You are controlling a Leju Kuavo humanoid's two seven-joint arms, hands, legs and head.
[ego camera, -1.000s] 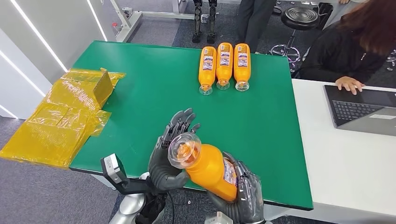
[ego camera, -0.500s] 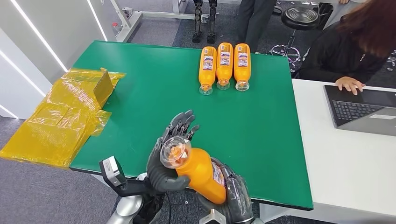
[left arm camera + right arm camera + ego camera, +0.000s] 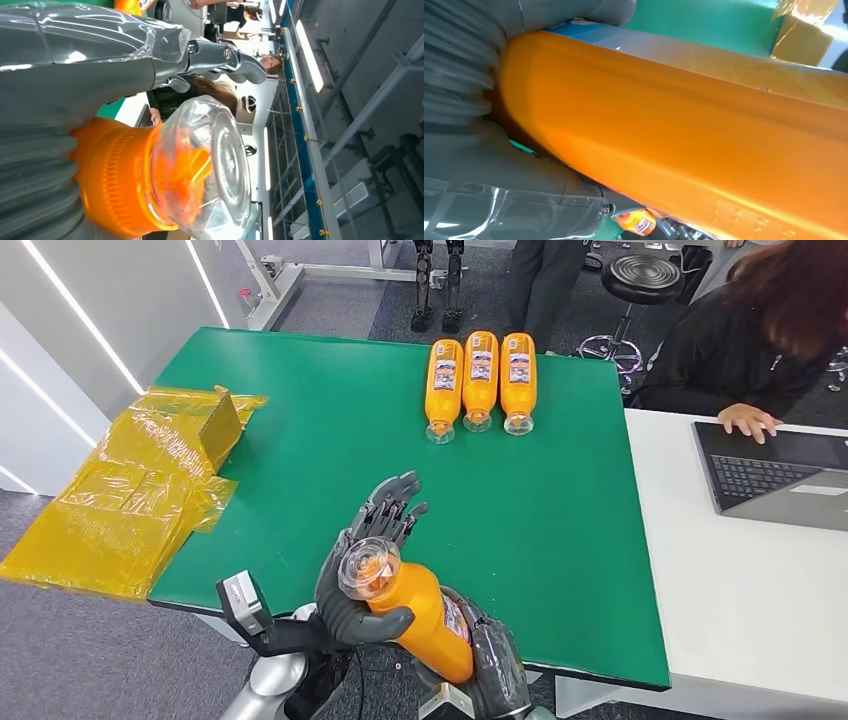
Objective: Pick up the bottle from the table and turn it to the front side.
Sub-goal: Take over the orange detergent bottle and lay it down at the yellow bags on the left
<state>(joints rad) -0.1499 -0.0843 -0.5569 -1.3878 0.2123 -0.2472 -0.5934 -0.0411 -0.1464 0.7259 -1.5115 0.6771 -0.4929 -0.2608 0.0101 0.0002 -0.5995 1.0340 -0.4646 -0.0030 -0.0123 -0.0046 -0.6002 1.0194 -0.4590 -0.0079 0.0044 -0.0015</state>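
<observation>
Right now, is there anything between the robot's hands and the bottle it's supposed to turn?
Nothing visible does. The bottle is already off the green table, held by the right hand alone: the left hand is open near the clear cap, and the right hand holds its body. The three other bottles lie far across the table.

Left robot hand (image 3: 360, 585) open, right robot hand (image 3: 490, 665) gripping bottle (image 3: 420, 610)

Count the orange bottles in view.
4. Three lie side by side at the table's far edge; one is held by the right hand.
</observation>
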